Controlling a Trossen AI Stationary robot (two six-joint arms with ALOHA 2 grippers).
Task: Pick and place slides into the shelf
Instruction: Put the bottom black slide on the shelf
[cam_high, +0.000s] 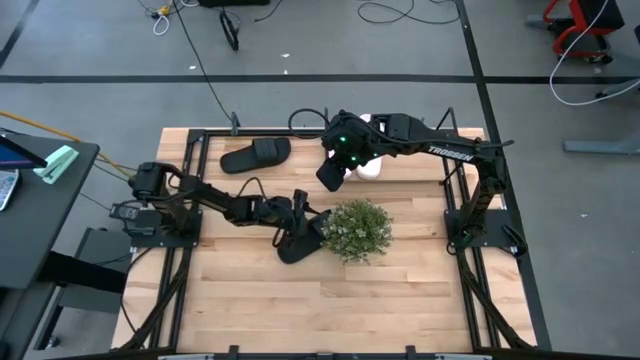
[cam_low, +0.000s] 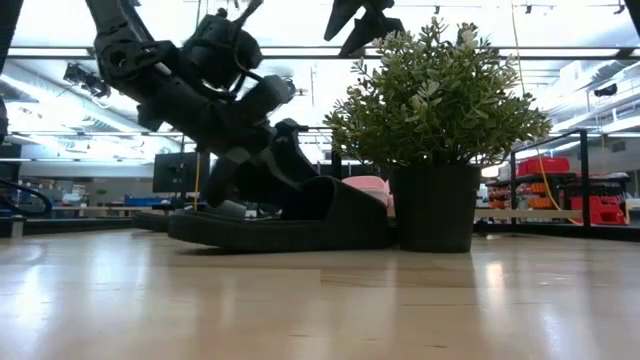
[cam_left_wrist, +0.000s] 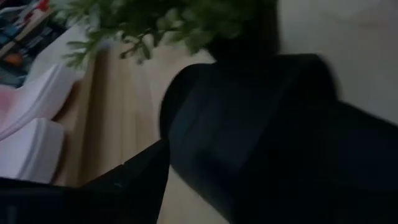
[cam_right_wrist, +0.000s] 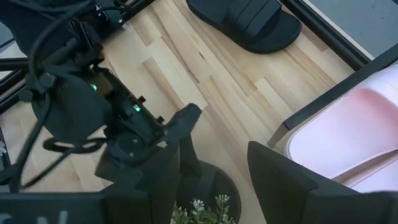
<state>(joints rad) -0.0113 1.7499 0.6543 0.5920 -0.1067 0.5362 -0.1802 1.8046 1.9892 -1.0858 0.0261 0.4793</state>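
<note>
Down near the middle of the counter (cam_high: 300, 310), one black slide (cam_high: 298, 243), flat on the wood. Sits just beside the small green plant (cam_high: 358, 230) in its dark pot, toe end close up against the pot in the low view. Left gripper (cam_high: 300, 222) right on top of it, down at the wide strap. Cannot tell how tight that grip is, or whether the slide is truly held.

Farther back, a second black slide (cam_high: 256, 154) on the counter, left of the shelf (cam_high: 210, 131), lying a bit slanted. Two pale pink slides (cam_high: 370, 166) in the shelf, side by side, near the middle. Partly hidden there by the right gripper (cam_high: 332, 176). Seen much closer from the right wrist, pressed up against a thin black shelf bar.

Right gripper up in the air over the pink pair, well above the counter. Fingers (cam_right_wrist: 280, 180) about half open, nothing between them, only bare wood and plant leaves below.

White letters on the right arm: "TROSSEN" (cam_high: 447, 152). No other writing clear enough to read.

Plenty of bare wood on the near half of the counter, all the way to the front edge. A clear strip of wood between the black slide left of the shelf and the pink pair. Tight on the plant side of the near slide, open on its other side. Black frame bars along both side edges of the counter.
</note>
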